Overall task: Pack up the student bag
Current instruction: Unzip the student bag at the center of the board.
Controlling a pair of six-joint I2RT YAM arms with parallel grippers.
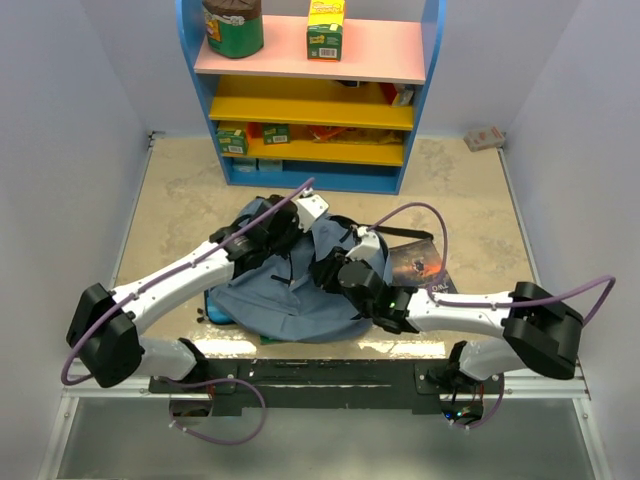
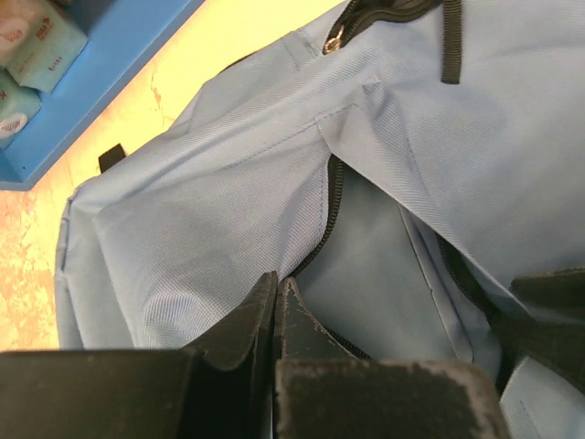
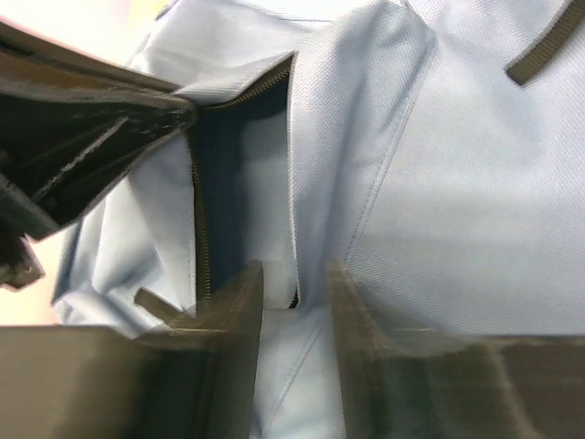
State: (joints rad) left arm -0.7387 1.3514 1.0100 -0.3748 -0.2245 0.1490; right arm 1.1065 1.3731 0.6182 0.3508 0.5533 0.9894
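The student bag [image 1: 290, 295] lies slumped in the middle of the table, grey-blue with black straps. In the left wrist view the bag [image 2: 219, 201] fills the frame, and its zip [image 2: 327, 215] gapes onto a grey lining. My left gripper [image 2: 275, 280] is shut right at that zip edge, with a sliver of bag fabric pinched between the fingers. From above, the left gripper [image 1: 278, 238] sits at the bag's far side. My right gripper [image 3: 294, 279] is blurred, fingers apart, with a fold of the bag [image 3: 457, 183] lying between them. From above, the right gripper [image 1: 335, 272] is over the bag's right half.
A dark-covered book [image 1: 420, 265] lies just right of the bag, partly under the right arm. A blue shelf unit [image 1: 310, 100] holding a green can [image 1: 233, 25] and boxes stands behind. A small box [image 1: 485, 138] sits at the far right. Something teal [image 1: 212, 305] pokes out at the bag's left edge.
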